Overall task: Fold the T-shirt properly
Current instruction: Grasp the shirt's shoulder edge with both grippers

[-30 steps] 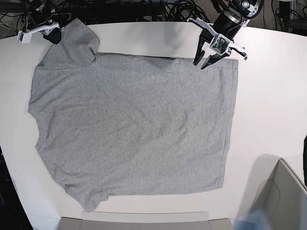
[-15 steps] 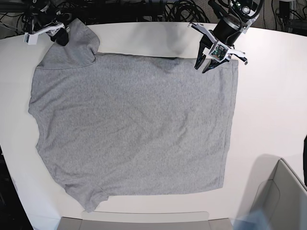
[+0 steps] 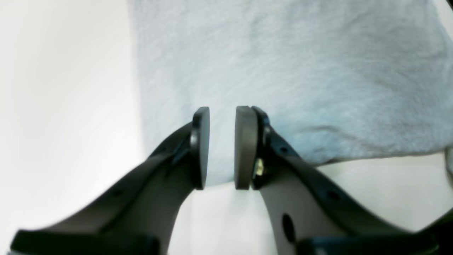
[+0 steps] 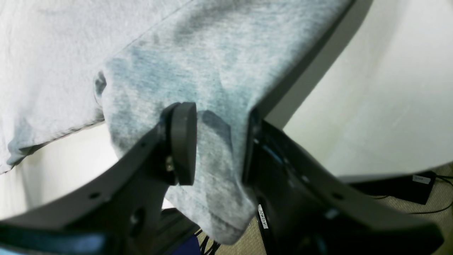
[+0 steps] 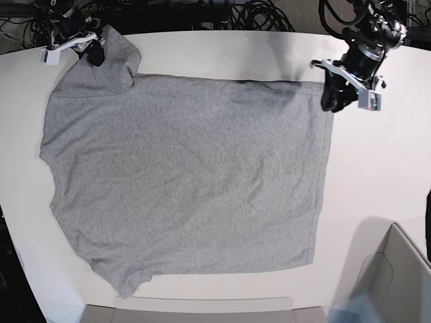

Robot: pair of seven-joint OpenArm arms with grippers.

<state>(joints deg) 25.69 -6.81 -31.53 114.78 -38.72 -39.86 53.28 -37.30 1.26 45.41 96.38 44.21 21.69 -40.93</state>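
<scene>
**Both corners approached, no fold made yet**

The right gripper (image 4: 216, 148) has a sleeve of the T-shirt (image 5: 188, 175) between its jaws, cloth draping through the gap. The left gripper (image 3: 222, 147) stands narrow at the hem corner, its pads (image 3: 244, 148) apart with nothing pinched. The shirt lies spread flat, plain side up, on the white table (image 5: 384, 175). Judging by this, folding has barely begun; every fold remains.
</scene>
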